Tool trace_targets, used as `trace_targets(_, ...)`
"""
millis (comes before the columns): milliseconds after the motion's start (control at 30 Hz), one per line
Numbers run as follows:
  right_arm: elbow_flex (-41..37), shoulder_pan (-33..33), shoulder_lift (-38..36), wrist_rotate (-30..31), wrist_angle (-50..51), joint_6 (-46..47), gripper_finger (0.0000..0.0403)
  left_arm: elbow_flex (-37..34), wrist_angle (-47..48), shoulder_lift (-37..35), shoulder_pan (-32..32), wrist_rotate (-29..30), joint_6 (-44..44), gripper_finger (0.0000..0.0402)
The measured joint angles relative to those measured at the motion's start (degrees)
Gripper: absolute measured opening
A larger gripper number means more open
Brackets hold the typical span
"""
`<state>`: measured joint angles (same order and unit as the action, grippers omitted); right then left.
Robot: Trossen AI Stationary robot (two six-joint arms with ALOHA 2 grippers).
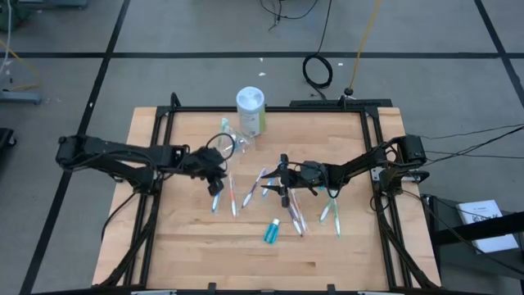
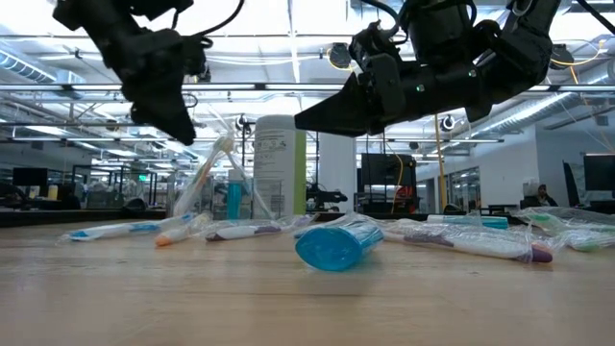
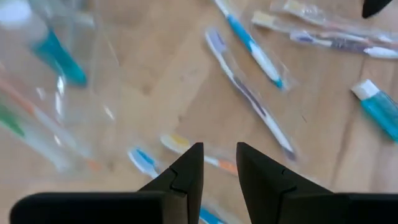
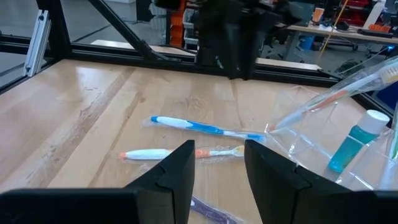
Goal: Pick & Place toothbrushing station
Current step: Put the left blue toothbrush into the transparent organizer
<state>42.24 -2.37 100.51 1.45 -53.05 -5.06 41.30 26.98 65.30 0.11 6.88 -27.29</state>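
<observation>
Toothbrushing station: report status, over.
Left gripper and right gripper open, empty, above the table. Clear cup holds some items; toothbrushes and toothpaste tube loose on table. Nothing blocking.

Floor (image 1: pixel 205 33): grey, smooth, crossed by dark tape lines in a grid.
Cables (image 1: pixel 318 70): black coil on floor just behind table; more leads running off twd top edge, one yellow.
Table (image 1: pixel 188 246): light wood planks, black metal frame round it.
Ceiling (image 2: pixel 288 38): open, w/ beams, pipes, long strip lights.
Light: bright, even, from overhead.
Far room (image 2: pixel 577 197): open workshop, desks w/ dark monitors, a person seated far off at right.
Workbench (image 4: pixel 348 31): long, cluttered, beyond table.
Paper (image 1: pixel 481 215): white sheet on dark stand beside table, right side.
</observation>
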Motion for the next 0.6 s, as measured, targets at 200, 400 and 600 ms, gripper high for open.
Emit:
trace_targets(200, 0.0, 0.0, 0.0, 0.0, 0.3, 1.4, 0.0130, 0.0, 3.6, 0.2, -4.4, 4.5, -2.9, 0.0100)
trace_targets(400, 0.0, 0.0, 0.0, 0.0, 1.9, 1.4, 0.0130, 0.0, 4.8, 2.2, -5.5, 4.7, -4.9, 0.0127)
trace_targets(600, 0.0, 0.0, 0.0, 0.0, 2.7, 1.4, 0.0130, 0.0, 5.8, 7.0, -5.5, 5.2, -10.2, 0.0180)
